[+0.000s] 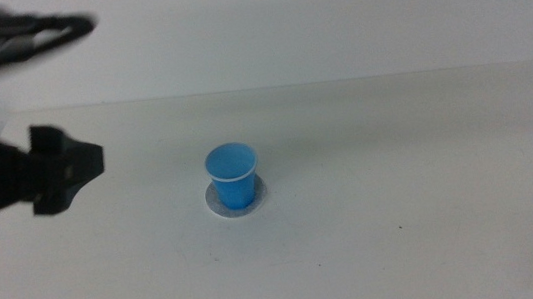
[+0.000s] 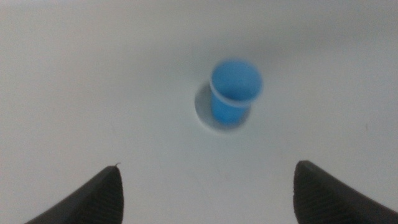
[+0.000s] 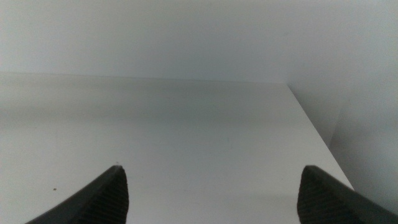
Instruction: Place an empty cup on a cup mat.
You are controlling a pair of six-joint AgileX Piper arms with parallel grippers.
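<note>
The blue cup [image 1: 232, 174] stands upright on the grey cup mat [image 1: 215, 202] near the middle of the white table. In the left wrist view the cup [image 2: 235, 90] sits on the mat [image 2: 203, 107], blurred. My left gripper [image 1: 82, 165] is raised at the left of the middle view, well left of the cup, empty; its jaws stand wide apart in the left wrist view [image 2: 208, 193]. My right gripper [image 3: 211, 193] is out of the middle view; its wrist view shows its jaws wide apart over bare table.
The white table [image 1: 398, 155] has its far edge [image 1: 339, 81] against a pale wall. The right wrist view shows the table's corner [image 3: 289, 87] and side edge [image 3: 317, 134].
</note>
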